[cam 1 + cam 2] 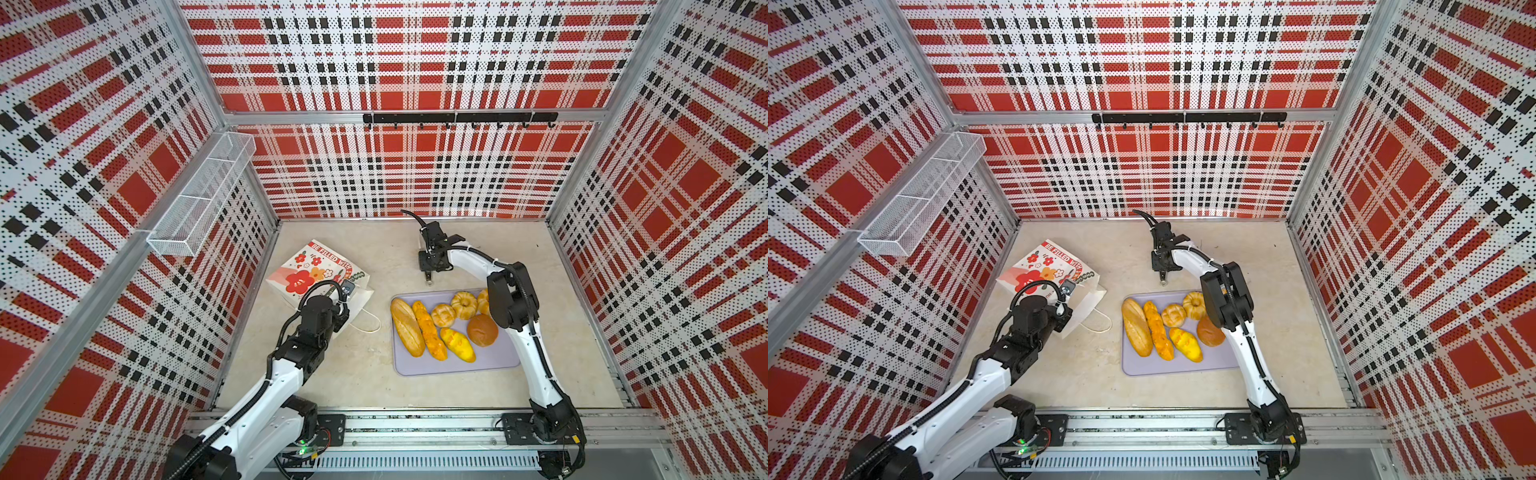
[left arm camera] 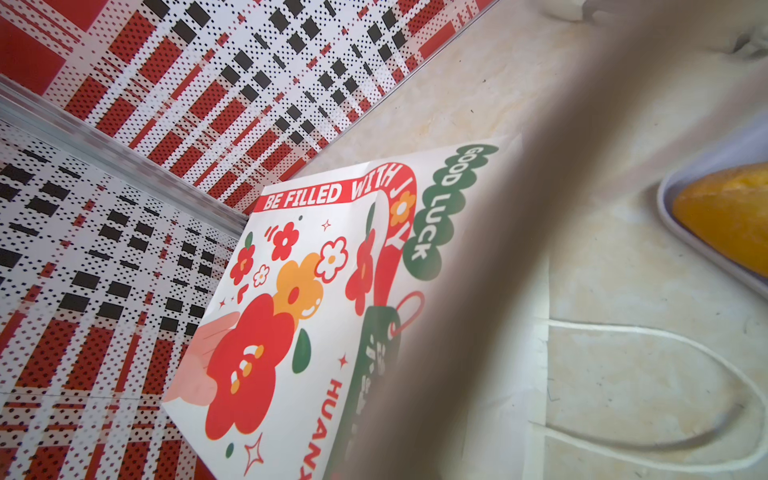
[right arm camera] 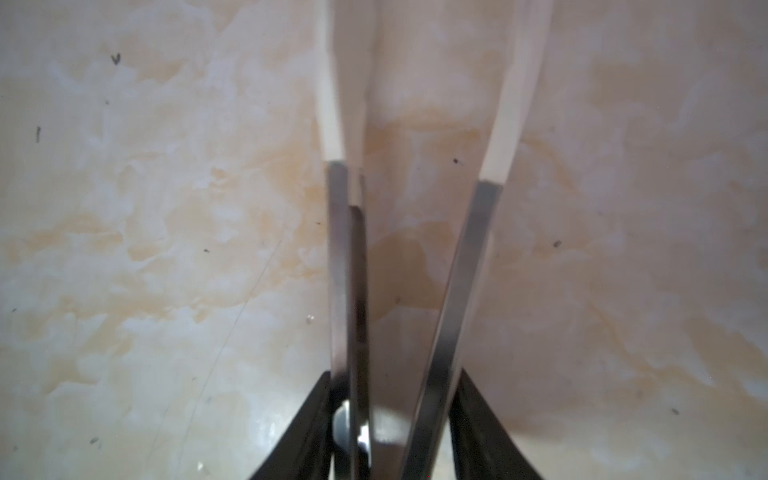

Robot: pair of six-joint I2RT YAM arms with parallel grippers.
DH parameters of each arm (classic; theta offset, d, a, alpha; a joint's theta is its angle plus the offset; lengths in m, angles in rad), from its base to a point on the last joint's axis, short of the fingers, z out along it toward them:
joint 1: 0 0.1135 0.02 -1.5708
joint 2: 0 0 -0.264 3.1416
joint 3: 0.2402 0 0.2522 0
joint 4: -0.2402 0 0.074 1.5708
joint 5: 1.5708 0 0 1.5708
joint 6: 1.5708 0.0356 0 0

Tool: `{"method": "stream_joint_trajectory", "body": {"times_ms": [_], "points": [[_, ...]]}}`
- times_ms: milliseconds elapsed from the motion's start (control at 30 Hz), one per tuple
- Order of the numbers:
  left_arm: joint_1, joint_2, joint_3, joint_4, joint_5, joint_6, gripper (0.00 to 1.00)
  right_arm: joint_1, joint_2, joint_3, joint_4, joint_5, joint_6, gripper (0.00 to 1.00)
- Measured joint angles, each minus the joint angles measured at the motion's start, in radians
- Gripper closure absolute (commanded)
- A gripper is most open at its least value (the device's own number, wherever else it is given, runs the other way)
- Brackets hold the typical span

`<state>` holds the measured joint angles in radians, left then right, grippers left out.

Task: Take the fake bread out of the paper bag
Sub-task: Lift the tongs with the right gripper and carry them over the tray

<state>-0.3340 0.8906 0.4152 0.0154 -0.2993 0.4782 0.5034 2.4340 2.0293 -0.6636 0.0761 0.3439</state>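
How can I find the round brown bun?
Look at the flat lavender tray, right of the flowered white paper bag in both top views. Near its right edge lies the round brown bun, next to a yellow oval roll. It alone is smooth and dark brown; the others are golden or yellow.

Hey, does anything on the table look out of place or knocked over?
Yes: the paper bag lies tipped over instead of standing, one cord handle trailing on the table. The fake bread sits neatly on the tray.
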Motion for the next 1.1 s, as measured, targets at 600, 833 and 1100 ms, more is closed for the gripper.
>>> {"method": "stream_joint_trajectory", "body": {"times_ms": [600,833,1100], "points": [[-0.001,-0.017,0.0,0.0,-0.002,-0.002,1.0,-0.014,-0.444,-0.421,0.141,-0.269,-0.006,0.63],[-0.004,-0.031,-0.003,0.0,-0.005,-0.002,1.0,-0.024,-0.594,-0.525,0.143,-0.452,0.021,0.63],[-0.005,-0.031,-0.005,0.0,-0.008,-0.002,1.0,-0.006,-0.872,-0.845,0.214,-0.607,0.108,0.76]]}}
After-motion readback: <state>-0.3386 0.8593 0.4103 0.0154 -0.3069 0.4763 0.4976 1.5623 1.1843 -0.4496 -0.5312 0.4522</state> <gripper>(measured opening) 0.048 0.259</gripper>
